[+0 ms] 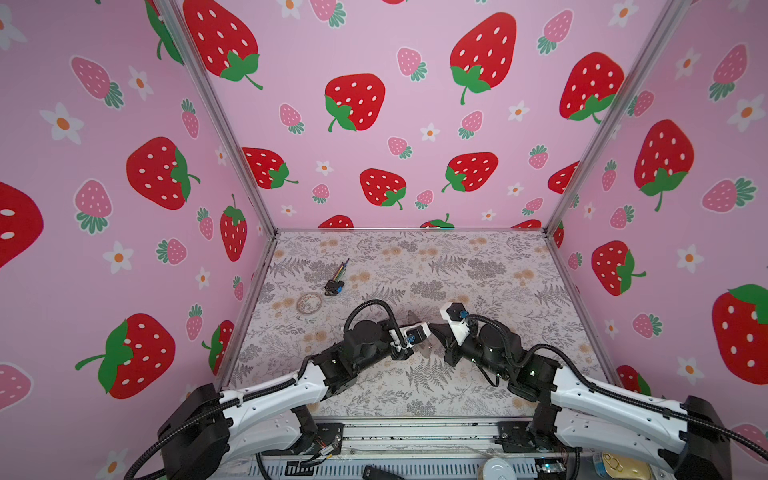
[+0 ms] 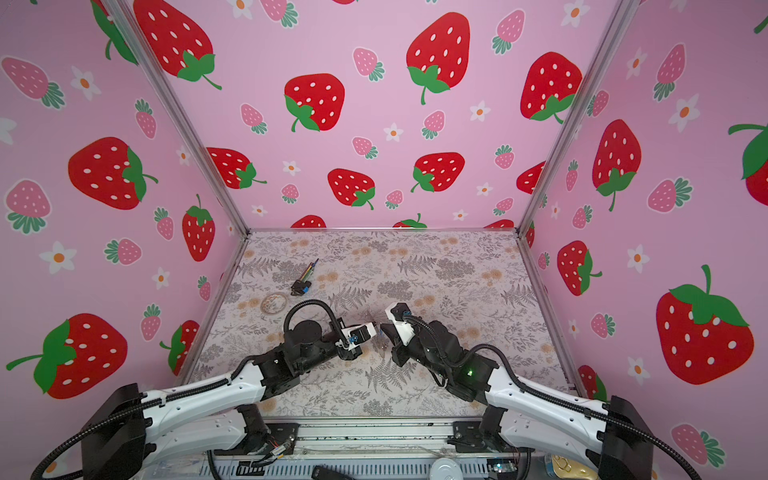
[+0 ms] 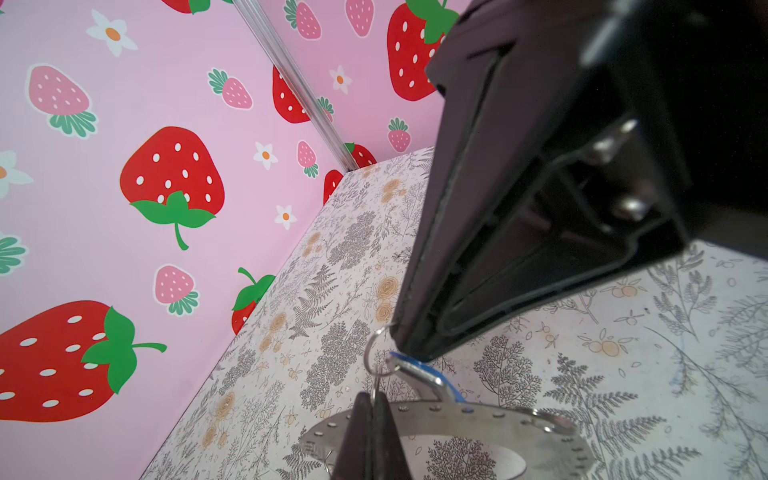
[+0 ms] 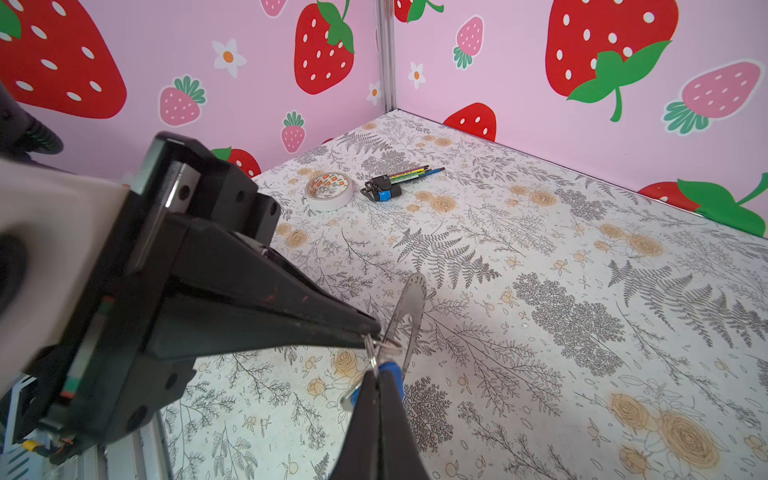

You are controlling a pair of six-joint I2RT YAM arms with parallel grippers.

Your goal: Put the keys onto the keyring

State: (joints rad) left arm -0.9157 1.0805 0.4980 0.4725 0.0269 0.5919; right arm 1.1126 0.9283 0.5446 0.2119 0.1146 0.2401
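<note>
Both arms meet tip to tip above the desk [image 4: 540, 332]. The left pincer [image 3: 370, 428] is pressed together on the rim of the keyring [image 3: 478, 422] and holds it up in the air, free of the desk. The right pincer [image 4: 377, 386] is also pressed together. It pinches the keys [image 4: 392, 369] at the blue tag, or perhaps at the thin wire loop [image 3: 368, 352] on top of the tag; we cannot tell which. The keys hang right at its tips, touching the rim of the keyring.

We judge that the step in hand is to pass the wire loop through one small hole of the rim. We cannot see if it is already through. To do it well, we would keep the left pincer steady. The right pincer should make only small turns and follow the curve of the loop, without pulling. A hard pull could make the flat ring slip or twist.

We see no container on the desk. Well beyond both pincers lie a tape roll [image 4: 328, 203], with nothing inside, and just beside it a hex key set [image 4: 384, 189].
</note>
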